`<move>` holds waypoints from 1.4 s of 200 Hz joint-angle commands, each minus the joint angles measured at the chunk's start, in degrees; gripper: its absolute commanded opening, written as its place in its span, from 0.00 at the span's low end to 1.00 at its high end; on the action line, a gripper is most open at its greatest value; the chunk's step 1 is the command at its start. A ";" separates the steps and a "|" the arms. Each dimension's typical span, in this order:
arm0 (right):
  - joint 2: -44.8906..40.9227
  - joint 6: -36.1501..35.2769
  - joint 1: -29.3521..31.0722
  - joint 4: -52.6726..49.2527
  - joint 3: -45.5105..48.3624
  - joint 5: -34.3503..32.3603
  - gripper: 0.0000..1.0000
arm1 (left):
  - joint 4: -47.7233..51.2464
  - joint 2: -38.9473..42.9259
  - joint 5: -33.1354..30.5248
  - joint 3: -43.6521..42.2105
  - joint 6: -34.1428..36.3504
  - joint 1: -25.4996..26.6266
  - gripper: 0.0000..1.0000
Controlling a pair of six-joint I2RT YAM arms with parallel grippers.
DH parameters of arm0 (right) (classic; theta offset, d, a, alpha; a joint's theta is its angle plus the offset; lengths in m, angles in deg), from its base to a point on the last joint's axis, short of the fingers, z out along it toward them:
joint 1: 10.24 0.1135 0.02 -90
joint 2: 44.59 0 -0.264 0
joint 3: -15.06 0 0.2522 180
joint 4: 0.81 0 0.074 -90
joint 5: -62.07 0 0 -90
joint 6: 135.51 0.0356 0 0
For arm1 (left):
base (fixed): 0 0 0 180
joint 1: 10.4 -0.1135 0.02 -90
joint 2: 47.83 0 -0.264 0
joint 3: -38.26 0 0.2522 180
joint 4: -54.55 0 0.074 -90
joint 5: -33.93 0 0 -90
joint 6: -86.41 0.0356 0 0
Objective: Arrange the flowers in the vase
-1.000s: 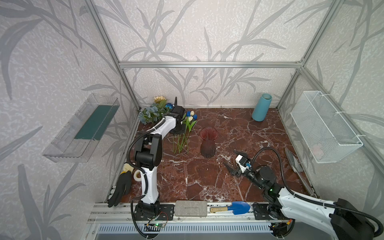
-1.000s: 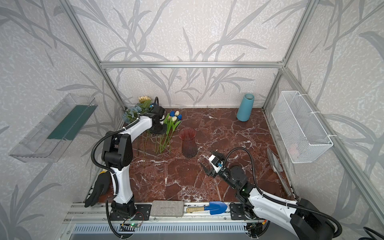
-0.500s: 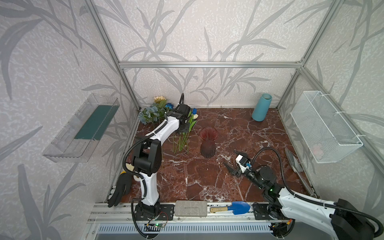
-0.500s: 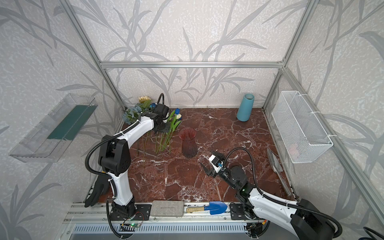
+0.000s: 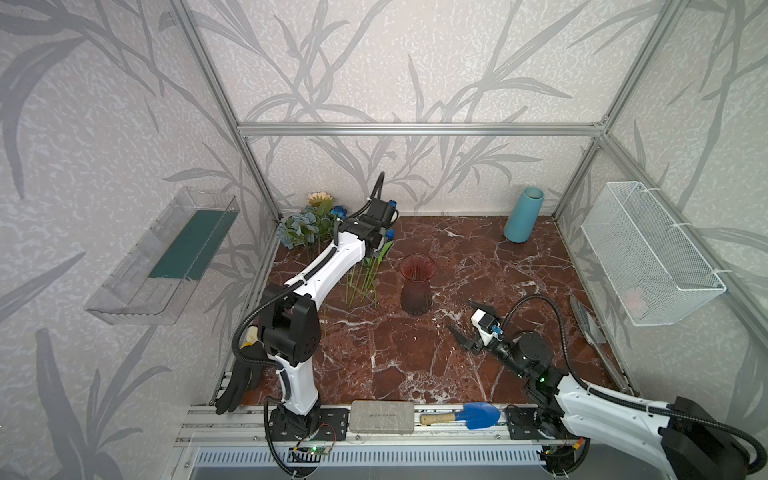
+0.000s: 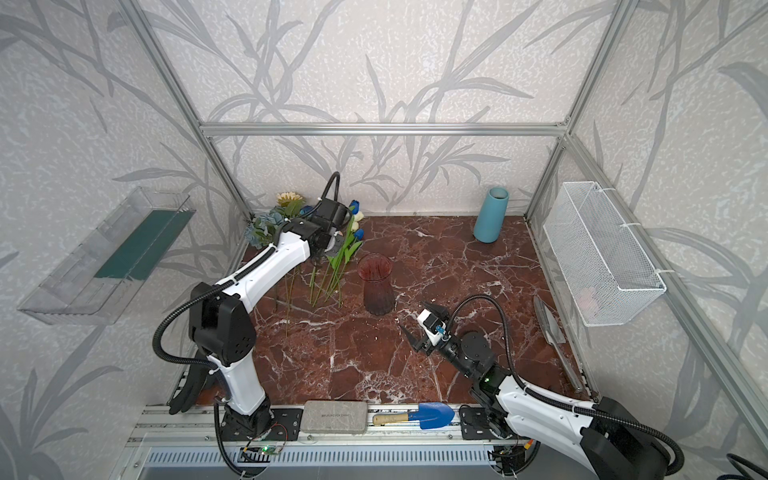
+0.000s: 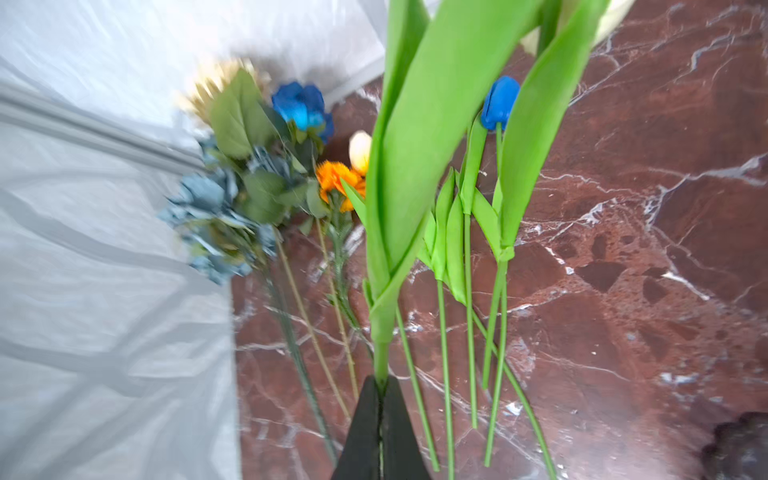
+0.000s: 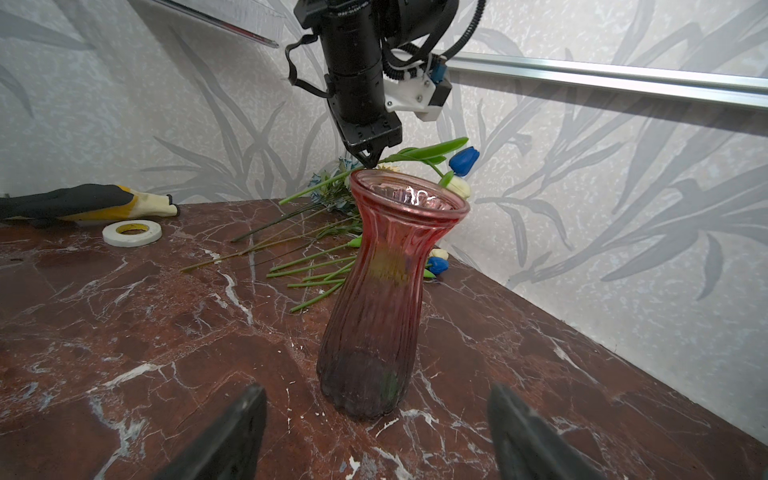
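A red glass vase [image 5: 417, 286] [image 6: 376, 286] [image 8: 386, 291] stands upright on the marble floor. My left gripper [image 7: 380, 380] [image 8: 368, 156] is shut on a green tulip stem [image 7: 380, 357], held in the air beside the vase's rim, with a blue tulip head [image 8: 463, 161] at its end. More flowers lie flat behind it: loose tulip stems [image 5: 361, 282], a deep-blue rose [image 7: 303, 106], an orange bloom [image 7: 336, 178] and dusty-blue roses [image 5: 301, 226]. My right gripper [image 5: 461, 315] [image 6: 412, 314] [image 8: 376, 390] is open and level, facing the vase's body without touching it.
A teal vase [image 5: 523, 214] stands at the back right. A white wire basket [image 5: 648, 253] hangs on the right wall, a clear shelf [image 5: 162, 253] on the left. A black glove [image 5: 241, 382] and tape roll [image 8: 132, 232] lie front left. A grey block [image 5: 381, 415] and blue trowel [image 5: 473, 415] sit on the front rail.
My left gripper has risen and tilted, carrying the tulip stem off the pile. The right arm has stayed still.
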 commanded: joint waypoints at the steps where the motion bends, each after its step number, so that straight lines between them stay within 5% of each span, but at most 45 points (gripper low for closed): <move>1: 0.34 0.12 0.25 1.83 -0.80 -0.29 0.84 | 0.01 -0.11 -9.27 -3.68 7.43 2.02 0.00; 58: -1.38 0.27 0.25 0.83 -0.47 -0.69 0.84 | -17.84 14.27 8.15 -17.10 7.56 0.37 0.00; 98: -1.58 0.52 0.25 1.19 -0.39 -0.10 0.84 | -17.96 14.76 25.38 -18.88 -2.07 -8.17 0.00; 146: -1.69 0.78 0.25 0.32 -0.75 0.10 0.84 | -17.47 9.16 18.40 -20.52 -3.77 -8.54 0.00; 170: -0.56 0.87 0.23 1.35 -0.78 0.23 0.84 | -17.49 5.65 29.48 -20.54 -5.15 -11.63 0.00; 225: -0.44 0.47 0.25 1.43 -0.77 0.65 0.84 | -20.44 1.33 30.86 -20.47 -10.44 -14.17 0.00; 248: -0.30 0.42 0.25 0.81 -0.79 -0.45 0.84 | -10.41 -2.41 23.02 -13.16 -8.77 -12.30 0.00; 270: 0.25 0.21 0.25 1.50 -0.82 -0.10 0.84 | -16.96 -1.97 -3.71 -16.54 -0.38 -3.43 0.00; 280: 0.63 0.27 0.25 1.45 -0.95 -0.40 0.84 | -19.09 -1.44 -5.82 -17.77 0.33 -2.34 0.00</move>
